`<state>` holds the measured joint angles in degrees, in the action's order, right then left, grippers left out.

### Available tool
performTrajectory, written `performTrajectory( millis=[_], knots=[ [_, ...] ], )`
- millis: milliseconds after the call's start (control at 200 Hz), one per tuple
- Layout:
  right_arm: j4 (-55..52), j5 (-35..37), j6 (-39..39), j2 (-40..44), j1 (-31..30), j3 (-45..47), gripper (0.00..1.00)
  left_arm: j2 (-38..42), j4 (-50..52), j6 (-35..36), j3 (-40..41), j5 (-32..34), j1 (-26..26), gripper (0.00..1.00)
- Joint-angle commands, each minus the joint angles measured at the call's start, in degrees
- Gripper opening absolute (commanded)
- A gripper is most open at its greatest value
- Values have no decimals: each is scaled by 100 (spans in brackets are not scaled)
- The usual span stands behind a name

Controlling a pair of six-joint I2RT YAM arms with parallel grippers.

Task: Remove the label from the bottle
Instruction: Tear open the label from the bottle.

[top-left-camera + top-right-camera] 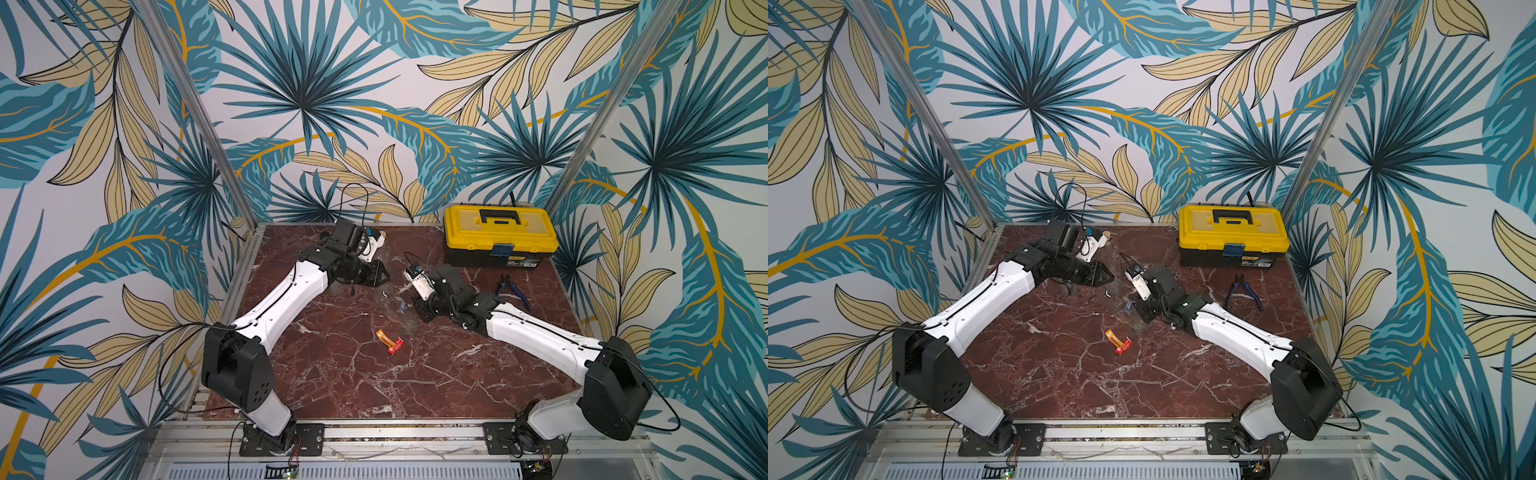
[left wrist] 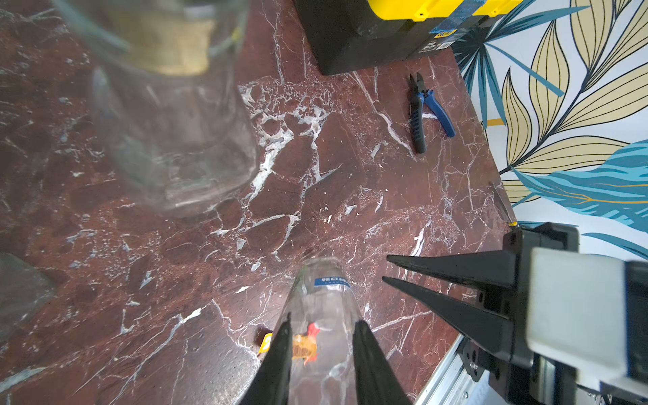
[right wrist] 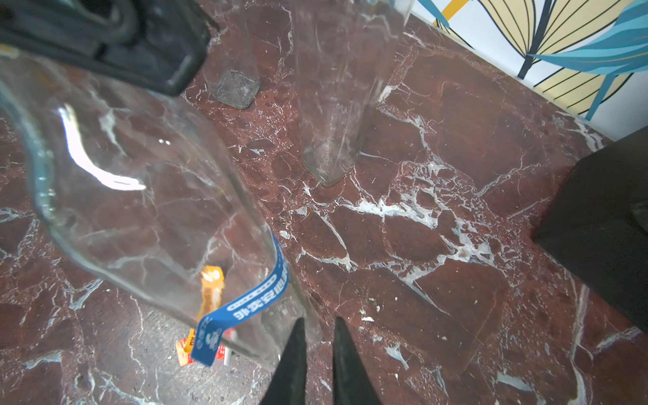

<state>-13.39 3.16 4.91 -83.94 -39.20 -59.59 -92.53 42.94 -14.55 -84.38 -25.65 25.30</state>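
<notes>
Left claw point(image 2: 322, 319) clamped on clear bottle point(image 3: 140, 210), which slants over mid bench point(image 1: 332, 374) between both claws. Blue label point(image 3: 252, 305) strip wraps the bottle; orange-red scrap point(image 1: 390, 341) on bench just nearer. Right claw point(image 3: 319, 319) slightly open at bottle's edge beside label, gripping nothing. Yellow toolbox point(image 1: 498, 237) far right, blue cutters point(image 1: 511, 289) near it

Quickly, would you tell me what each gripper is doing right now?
Left gripper: closed on the glass bottle.
Right gripper: slightly open, holding nothing.
</notes>
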Motion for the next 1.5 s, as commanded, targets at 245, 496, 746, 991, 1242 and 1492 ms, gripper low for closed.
performTrajectory(
  millis=[245,496,746,991,1242,1492],
  knots=[
    [-168,-132,-382,104,104,-26,48,449,4,73,38,-162,28,0],
    [-385,-361,-651,260,243,-52,54,734,4,110,226,-385,46,0],
    [-788,-629,-816,638,235,2,54,913,5,110,405,-586,89,0],
    [-1016,-623,-861,977,170,115,54,949,-1,59,76,-608,242,0],
    [-1045,-565,-975,1043,117,162,54,709,-5,-87,-307,-883,465,0],
    [-1320,-504,-1044,1297,-20,305,54,655,4,-201,-158,-1066,573,0]
  ],
)
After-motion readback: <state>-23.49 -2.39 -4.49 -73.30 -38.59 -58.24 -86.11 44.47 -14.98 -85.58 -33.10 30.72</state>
